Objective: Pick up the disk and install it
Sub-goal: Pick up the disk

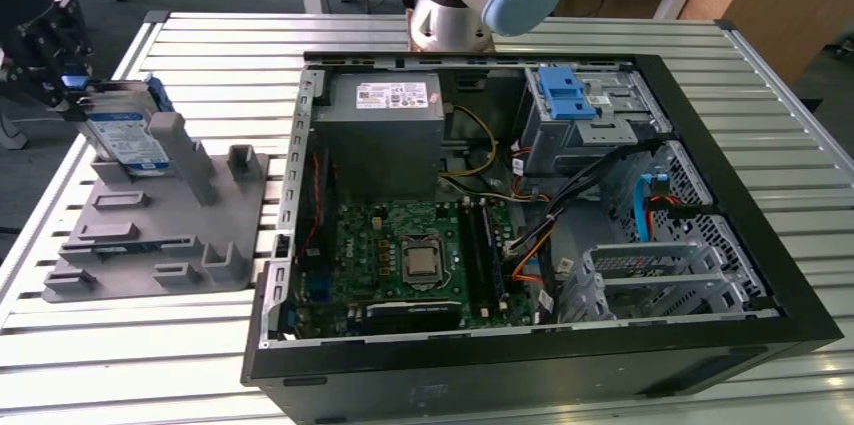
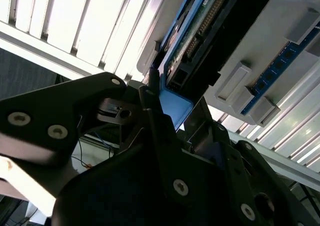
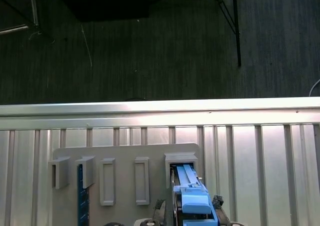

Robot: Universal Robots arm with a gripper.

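The disk (image 1: 124, 141) stands on edge in a slot of the grey holder (image 1: 160, 235) at the exterior view's left, its white-and-blue label facing out and its blue carrier frame around it. My gripper (image 1: 78, 95) is at the disk's upper end, and its black fingers (image 2: 150, 104) press the blue frame. In the second wrist view the disk's circuit-board side (image 2: 200, 36) runs away from the gripper (image 2: 175, 109). In the first wrist view the blue carrier (image 3: 192, 198) sits between the two fingertips (image 3: 160, 206) in the holder's slot.
An open black computer case (image 1: 534, 345) lies on the slatted metal table (image 1: 214, 55), with a grey power supply (image 1: 387, 105), a motherboard (image 1: 414, 255) and a drive bay with a blue latch (image 1: 567, 95). The arm's base (image 1: 467, 5) stands behind the case. A blue-edged board (image 3: 80, 196) sits in another holder slot.
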